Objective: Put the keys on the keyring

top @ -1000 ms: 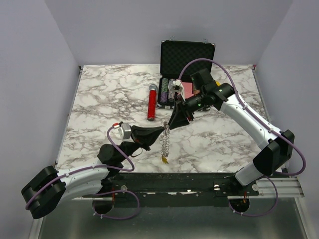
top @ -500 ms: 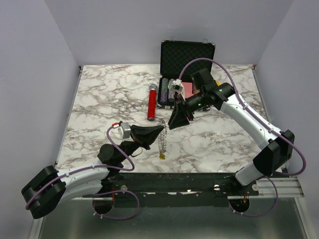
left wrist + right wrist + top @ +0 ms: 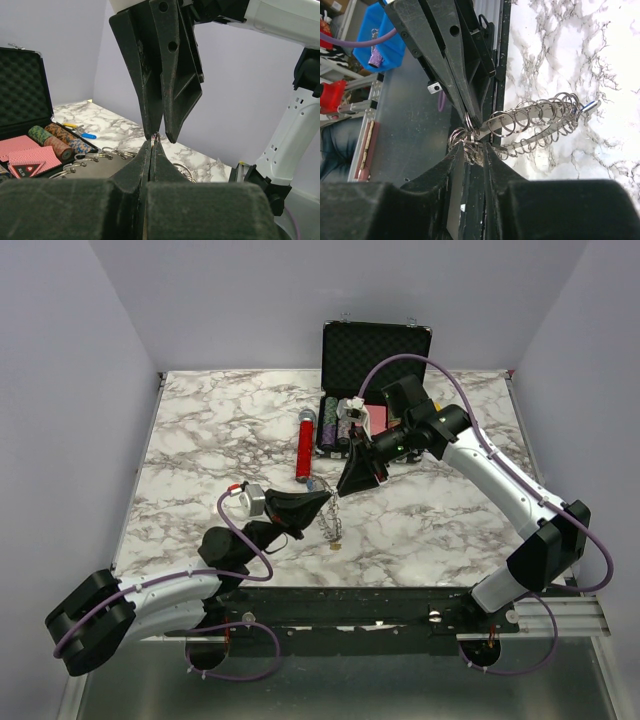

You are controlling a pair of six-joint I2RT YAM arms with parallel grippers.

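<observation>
1. The top camera alone takes in the whole table (image 3: 220, 430). The left fingers (image 3: 310, 505) and the right fingers (image 3: 355, 475) meet tip to tip over its near middle. The keyring (image 3: 332, 523) hangs from that meeting point as a thin silver strand. A red cylinder (image 3: 304, 450) and an open black case (image 3: 376, 352) lie behind. The gaps between the fingers are too small to read here.

2. The left wrist camera shows the left fingers pressed flat together with no gap, a small ring of the keyring nipped at their very tips. The right fingers come down from above, tips a little apart, on either side of that ring. Poker chips (image 3: 55, 142) and red cards (image 3: 25, 157) show close up only here.

3. Only the right wrist camera resolves the strand: a knot of small split rings at the right fingertips, then a row of rings running off over the marble with a flat metal strip threaded in. The left fingers are clenched on a ring of the knot. The right fingers stand narrowly apart around the knot; I cannot tell whether they press it.
</observation>
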